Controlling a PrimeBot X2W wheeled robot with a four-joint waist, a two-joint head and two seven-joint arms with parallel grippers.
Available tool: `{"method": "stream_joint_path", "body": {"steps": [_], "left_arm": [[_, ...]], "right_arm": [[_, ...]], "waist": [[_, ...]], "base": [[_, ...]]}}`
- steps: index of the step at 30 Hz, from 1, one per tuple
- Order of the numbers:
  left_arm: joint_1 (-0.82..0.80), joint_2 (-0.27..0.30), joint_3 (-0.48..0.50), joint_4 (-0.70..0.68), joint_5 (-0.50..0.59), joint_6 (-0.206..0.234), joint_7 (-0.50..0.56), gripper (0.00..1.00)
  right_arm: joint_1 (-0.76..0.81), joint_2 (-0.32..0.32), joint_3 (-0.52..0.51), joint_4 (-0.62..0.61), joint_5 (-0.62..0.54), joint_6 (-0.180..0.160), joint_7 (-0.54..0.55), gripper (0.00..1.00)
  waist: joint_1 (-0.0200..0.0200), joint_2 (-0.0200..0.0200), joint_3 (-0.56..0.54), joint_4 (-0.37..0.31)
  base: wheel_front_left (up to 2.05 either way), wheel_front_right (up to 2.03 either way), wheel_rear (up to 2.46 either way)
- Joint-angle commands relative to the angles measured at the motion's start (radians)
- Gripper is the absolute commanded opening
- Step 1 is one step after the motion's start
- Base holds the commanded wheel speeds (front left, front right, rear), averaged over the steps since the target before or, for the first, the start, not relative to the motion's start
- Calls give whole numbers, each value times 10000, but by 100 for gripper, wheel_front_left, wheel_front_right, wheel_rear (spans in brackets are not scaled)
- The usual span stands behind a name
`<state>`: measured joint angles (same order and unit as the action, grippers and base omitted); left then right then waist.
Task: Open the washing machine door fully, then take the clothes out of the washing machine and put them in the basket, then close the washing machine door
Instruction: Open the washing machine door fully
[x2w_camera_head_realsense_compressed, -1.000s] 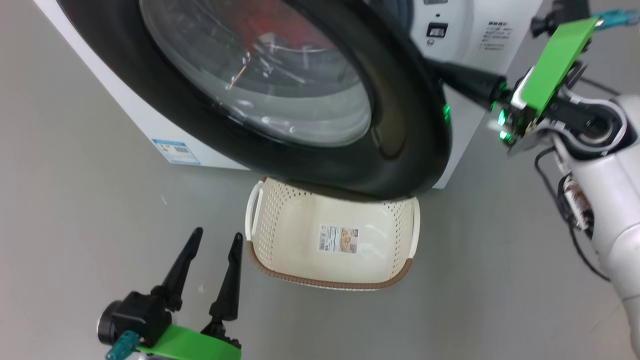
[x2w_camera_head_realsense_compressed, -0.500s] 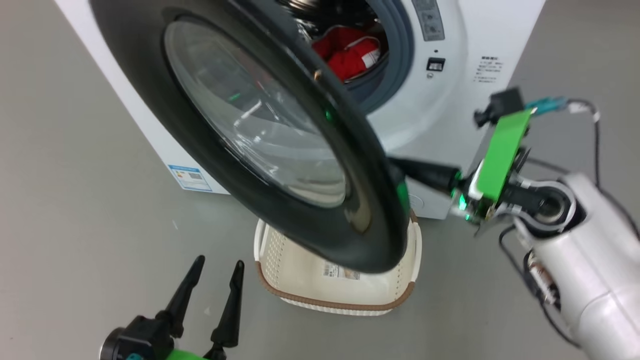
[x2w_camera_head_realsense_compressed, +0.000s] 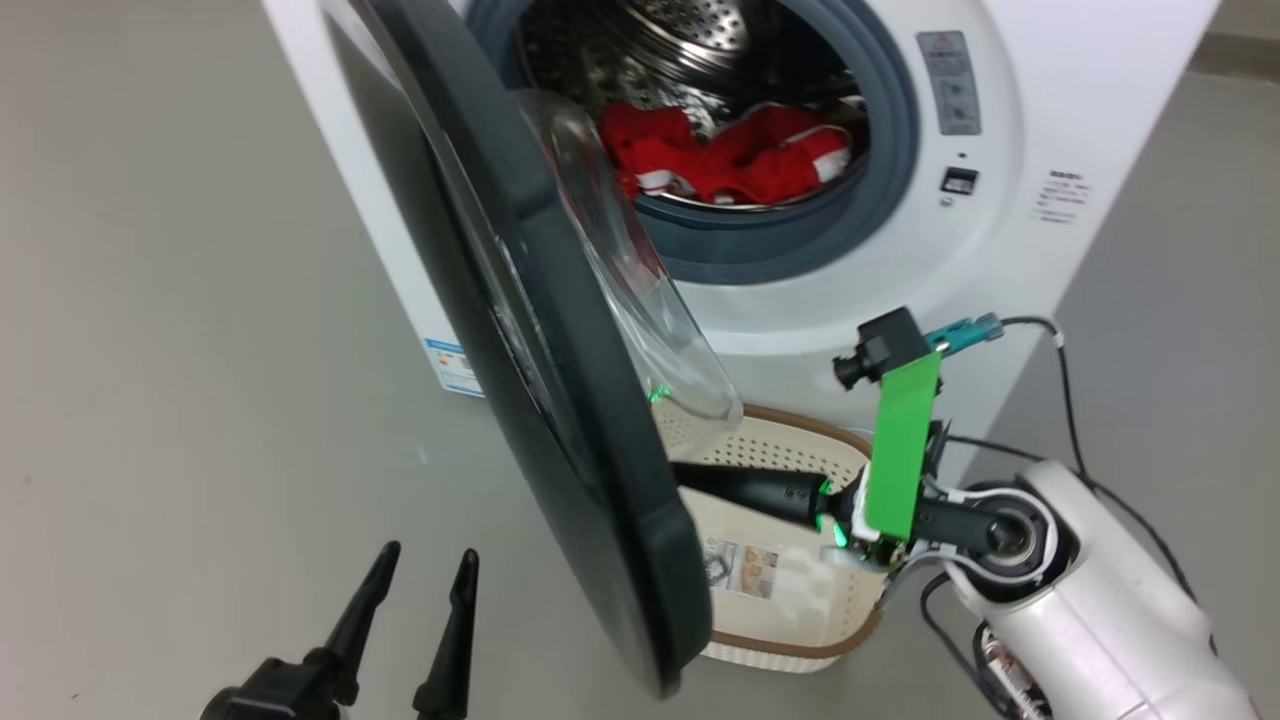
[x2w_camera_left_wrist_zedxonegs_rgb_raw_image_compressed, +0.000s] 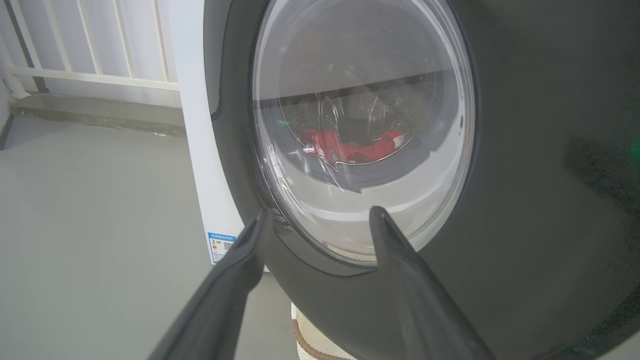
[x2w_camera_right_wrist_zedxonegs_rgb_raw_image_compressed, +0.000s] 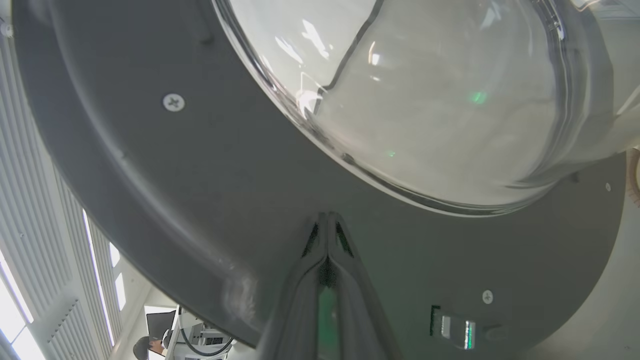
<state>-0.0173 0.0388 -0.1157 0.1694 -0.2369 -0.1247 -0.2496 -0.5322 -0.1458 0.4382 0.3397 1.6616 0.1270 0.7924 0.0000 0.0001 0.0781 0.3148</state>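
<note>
The washing machine door (x2w_camera_head_realsense_compressed: 570, 420) stands swung out, nearly edge-on in the head view, its glass porthole (x2w_camera_head_realsense_compressed: 640, 300) bulging toward the washing machine (x2w_camera_head_realsense_compressed: 1000, 250). Red clothes (x2w_camera_head_realsense_compressed: 730, 160) lie in the steel drum, also visible through the glass (x2w_camera_left_wrist_zedxonegs_rgb_raw_image_compressed: 350, 147). My right gripper (x2w_camera_head_realsense_compressed: 685, 472) is shut with nothing held, and its tips (x2w_camera_right_wrist_zedxonegs_rgb_raw_image_compressed: 327, 216) press on the door's grey inner face (x2w_camera_right_wrist_zedxonegs_rgb_raw_image_compressed: 200, 175). The basket (x2w_camera_head_realsense_compressed: 800, 655) sits on the floor below the door, partly hidden by it. My left gripper (x2w_camera_head_realsense_compressed: 430, 552) hangs open before the door's outer face (x2w_camera_left_wrist_zedxonegs_rgb_raw_image_compressed: 525, 150), not touching it.
Grey floor spreads to the left of the machine (x2w_camera_head_realsense_compressed: 180, 350). A blue label (x2w_camera_head_realsense_compressed: 450, 365) marks the machine's lower side. A white railing (x2w_camera_left_wrist_zedxonegs_rgb_raw_image_compressed: 90, 45) runs behind. A person (x2w_camera_right_wrist_zedxonegs_rgb_raw_image_compressed: 142, 345) appears small past the door's edge. A cable (x2w_camera_head_realsense_compressed: 1060, 380) trails from my right wrist.
The door has swung much wider, from facing the camera to almost edge-on, with my shut right gripper following against its inner side. The head camera has shifted, bringing the drum and clothes into view.
</note>
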Motion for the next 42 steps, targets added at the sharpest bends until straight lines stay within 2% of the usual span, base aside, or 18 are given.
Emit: {"method": "stream_joint_path", "body": {"steps": [1, 12, 19, 33, 34, 35, 36, 42], "left_arm": [[-94, 114, 401, -194, 152, 2, -122, 100], [162, 114, 747, -30, 379, 71, -122, 100], [234, 114, 870, 17, 441, 126, -122, 100], [236, 114, 969, 46, 460, 145, -122, 100], [221, 114, 976, 49, 454, 150, -122, 100], [203, 114, 983, 50, 444, 156, -122, 100], [185, 114, 991, 55, 433, 160, -122, 100], [110, 114, 1100, 100, 390, 177, -122, 100]], "right_arm": [[83, 248, 168, -379, -91, 37, 9, 0], [715, 786, 612, -713, -111, 37, -151, 0], [802, 931, 1085, -761, -192, 37, -576, 0], [646, 954, 1607, -839, 146, 37, -1191, 0], [644, 954, 1604, -810, 96, 37, -1236, 24], [651, 954, 1588, -759, 12, 37, -1296, 78], [673, 954, 1565, -705, -49, 37, -1347, 100], [933, 884, 1377, -549, -551, 37, -1756, 100]], "waist": [[0, -1, -256, 388], [0, -1, -777, 1359], [0, -1, -891, 1735], [0, -1, -910, 1810], [0, -1, -901, 1802], [0, -1, -904, 1794], [0, -1, -906, 1788], [0, -1, -886, 1662]], "base": [[0, 0, 0], [0, 0, 0], [0, 0, 0], [0, 0, 0], [0, 0, 0], [0, 0, 0], [0, 0, 0], [0, 0, 0]]}}
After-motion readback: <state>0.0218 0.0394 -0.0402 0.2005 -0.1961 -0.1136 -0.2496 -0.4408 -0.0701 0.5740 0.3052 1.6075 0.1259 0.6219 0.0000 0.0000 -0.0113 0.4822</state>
